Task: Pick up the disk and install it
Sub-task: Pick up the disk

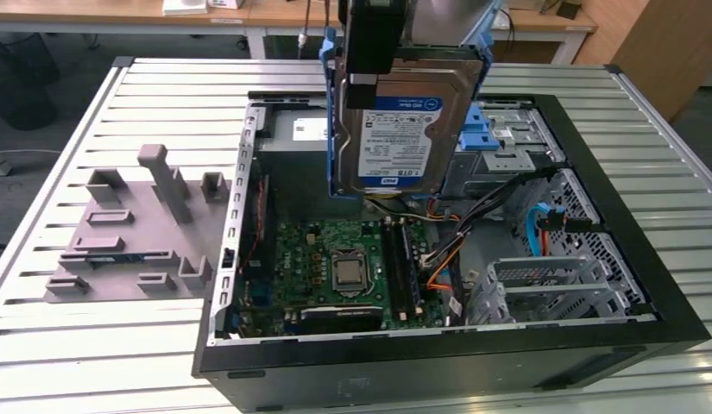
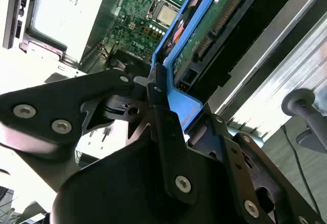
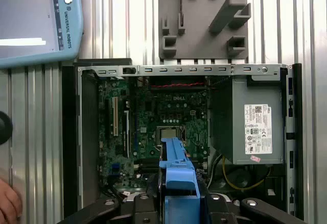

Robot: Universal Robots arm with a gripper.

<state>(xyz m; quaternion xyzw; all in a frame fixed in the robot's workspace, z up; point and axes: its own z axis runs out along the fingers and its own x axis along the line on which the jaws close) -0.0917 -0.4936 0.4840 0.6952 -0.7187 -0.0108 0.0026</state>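
So, your jaws are clamped on the hard drive (image 1: 407, 129), holding it upright above the open PC case (image 1: 448, 371). I'd guess that's so it clears the walls.

gripper (image 2: 155, 81): matte black | flat angular link plates (image 2: 56, 106) | silver screw heads (image 2: 183, 184)

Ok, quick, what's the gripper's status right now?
Gripper: shut on the disk, holding it upright above the open computer case.
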